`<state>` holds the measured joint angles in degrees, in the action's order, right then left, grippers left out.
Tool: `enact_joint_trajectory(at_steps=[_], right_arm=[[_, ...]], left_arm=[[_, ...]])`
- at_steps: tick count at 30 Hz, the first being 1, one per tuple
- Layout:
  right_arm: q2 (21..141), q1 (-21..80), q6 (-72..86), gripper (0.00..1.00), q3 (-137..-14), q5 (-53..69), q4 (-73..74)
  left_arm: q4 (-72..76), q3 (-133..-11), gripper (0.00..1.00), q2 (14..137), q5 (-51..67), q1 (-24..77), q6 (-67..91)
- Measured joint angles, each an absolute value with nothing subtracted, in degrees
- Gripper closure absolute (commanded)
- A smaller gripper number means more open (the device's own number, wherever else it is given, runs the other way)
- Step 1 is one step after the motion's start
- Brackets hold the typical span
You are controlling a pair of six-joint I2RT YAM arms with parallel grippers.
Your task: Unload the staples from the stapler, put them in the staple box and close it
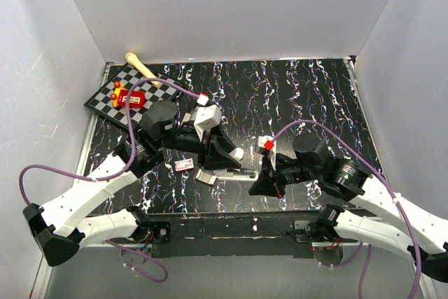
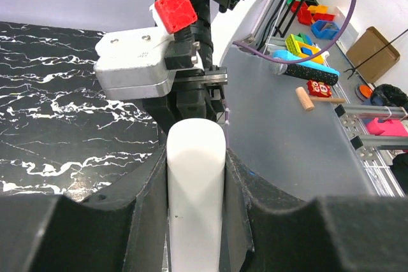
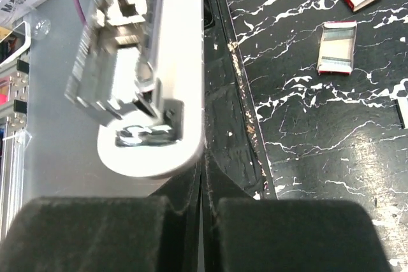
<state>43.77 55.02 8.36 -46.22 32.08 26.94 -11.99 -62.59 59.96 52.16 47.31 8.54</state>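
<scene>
A: Where is the stapler?

B: The slim white and silver metal stapler [image 3: 118, 68] is just right of the small red-and-white cardboard box [image 1: 184, 165] on the black white-veined marbled table [image 1: 294, 96]. In the right wrist view its metal part runs along a white rounded oblong plastic piece [image 2: 194, 208] and appears joined to it at the rounded end.

A: Who has hold of it?

B: The left gripper [image 2: 194, 157], just right of the box and slightly beyond it, is clenched on the white piece. One black pad presses each long side, and the rounded end pokes out past the fingertips.

A: And the other arm?

B: The right gripper [image 3: 204, 186] is farther right of the box, at the stapler's other end. Its fingers are pressed flat together, with only a seam between them. The white rounded end sits right at their tips, and I cannot tell whether they pinch its edge.

A: Can you see the staples?

B: Too small to pick out for sure.

A: What else is near the box?

B: A small open cardboard tray [image 1: 206, 178] lies just right of the box on its near side. Well away, far and left of the box, is a black-and-white chequered board [image 1: 105, 103]. A red plastic toy block [image 1: 131, 99] stands on the board, and a pale wooden stick [image 1: 142, 68] lies across its far edge.
</scene>
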Motion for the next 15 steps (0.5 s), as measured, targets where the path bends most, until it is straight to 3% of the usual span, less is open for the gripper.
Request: enact_joint_trajectory(at_steps=[15], right_arm=[[39.11,55.27,5.65,0.99,-55.31,19.11,34.63]], left_arm=[[-13.39,-62.76,1.00,62.52,47.29,47.33,8.12]])
